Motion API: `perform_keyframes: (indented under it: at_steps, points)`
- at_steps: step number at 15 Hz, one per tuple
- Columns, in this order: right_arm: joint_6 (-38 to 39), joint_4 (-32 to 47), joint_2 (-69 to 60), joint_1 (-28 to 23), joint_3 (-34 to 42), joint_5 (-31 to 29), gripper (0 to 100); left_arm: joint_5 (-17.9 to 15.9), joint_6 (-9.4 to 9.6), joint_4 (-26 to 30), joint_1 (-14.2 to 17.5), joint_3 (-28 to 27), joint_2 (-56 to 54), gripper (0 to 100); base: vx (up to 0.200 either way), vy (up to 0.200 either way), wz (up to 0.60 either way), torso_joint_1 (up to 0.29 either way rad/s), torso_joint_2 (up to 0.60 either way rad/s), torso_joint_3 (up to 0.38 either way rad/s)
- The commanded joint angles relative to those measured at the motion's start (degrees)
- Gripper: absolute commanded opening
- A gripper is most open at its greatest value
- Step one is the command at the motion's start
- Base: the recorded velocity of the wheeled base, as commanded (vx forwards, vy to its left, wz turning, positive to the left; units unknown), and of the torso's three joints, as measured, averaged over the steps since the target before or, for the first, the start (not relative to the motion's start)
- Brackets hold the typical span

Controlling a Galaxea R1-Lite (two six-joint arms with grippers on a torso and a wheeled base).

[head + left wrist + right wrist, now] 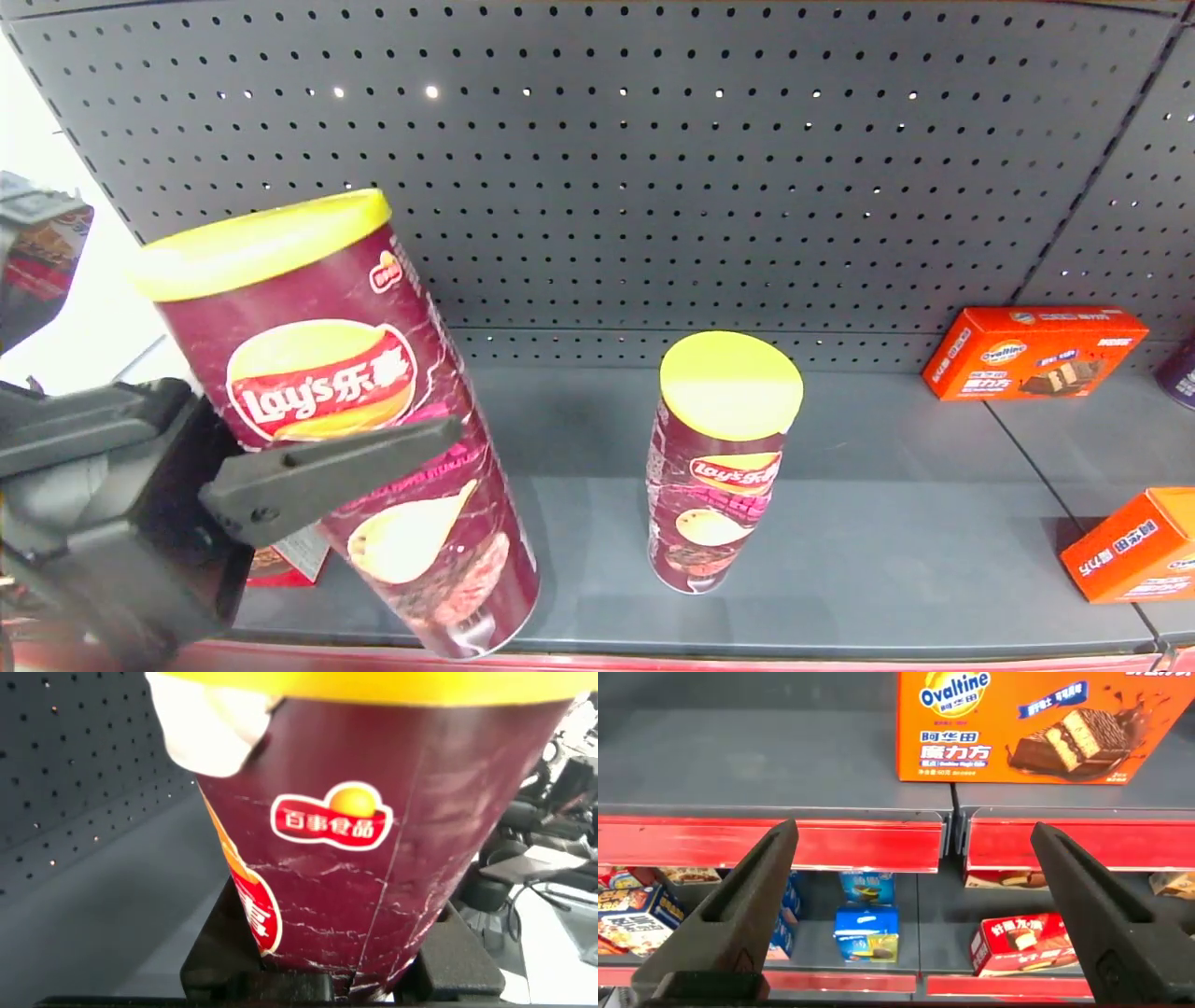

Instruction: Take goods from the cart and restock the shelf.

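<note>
At the shelf's front left, my left claw (411, 448) is clamped mid-body on a maroon cardboard chip can with a yellow plastic lid (317, 373). The can is tilted, its base by the grey metal shelf (915, 523) edge; contact unclear. Judged light, thin-walled and glossy, so a gentle mid-body squeeze suits. Lid on, contents unseen. A matching can (719, 467) stands upright mid-shelf, also lidded. My right claw (913, 835) gapes, holding nothing.
</note>
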Motion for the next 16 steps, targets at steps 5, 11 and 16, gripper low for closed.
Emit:
perform_keyframes:
  at_steps: [5, 11, 16]
  points:
    - [0.0, 0.0, 0.2, 0.0, 0.0, 0.0, 100, 1.9, 12.40, 1.2, 1.2, -12.6, 17.0, 0, 0.000, 0.000, 0.00, 0.000, 0.00, 0.000]
    - [0.0, 0.0, 0.2, 0.0, 0.0, 0.0, 100, 6.5, 13.10, 2.2, 1.0, -22.9, 28.3, 0, 0.000, 0.000, 0.00, 0.000, 0.00, 0.000]
    - [0.0, 0.0, 0.2, 0.0, 0.0, 0.0, 100, 6.3, 11.96, 10.0, 0.0, -35.2, 36.0, 0, 0.000, 0.000, 0.00, 0.000, 0.00, 0.000]
